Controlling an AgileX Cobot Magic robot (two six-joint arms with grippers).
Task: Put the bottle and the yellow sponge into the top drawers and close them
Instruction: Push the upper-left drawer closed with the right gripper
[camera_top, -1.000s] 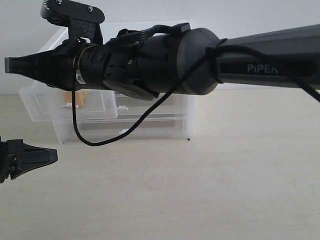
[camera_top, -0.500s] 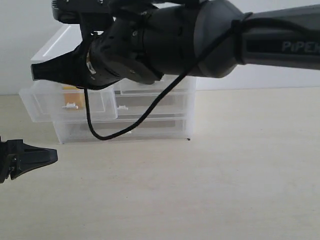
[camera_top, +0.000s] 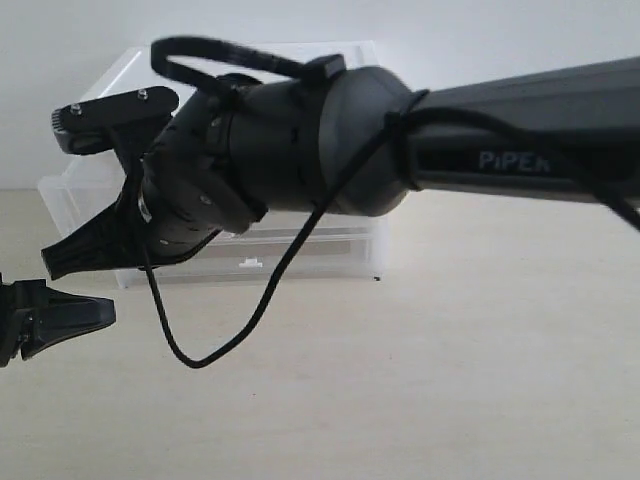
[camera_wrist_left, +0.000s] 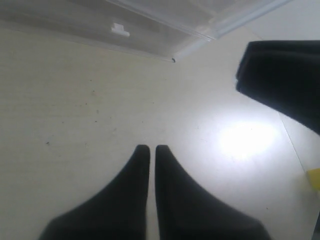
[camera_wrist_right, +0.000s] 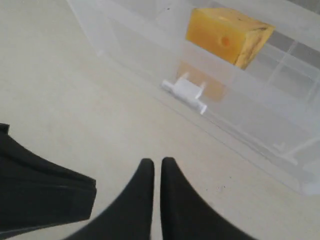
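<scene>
Pale tabletop (camera_top: 450, 380): right gripper (camera_wrist_right: 156, 162), tips pressed together and empty, could jam the open top drawer (camera_wrist_right: 130, 45) holding the yellow sponge (camera_wrist_right: 227, 35) by pushing off-centre.

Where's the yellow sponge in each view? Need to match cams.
Exterior: hidden; the right arm covers the open top drawer.
Left wrist: not in it.
Right wrist: yellow sponge inside that drawer, beyond its white tab handle.
Shared landmark: the clear drawer cabinet, in all three.
</scene>
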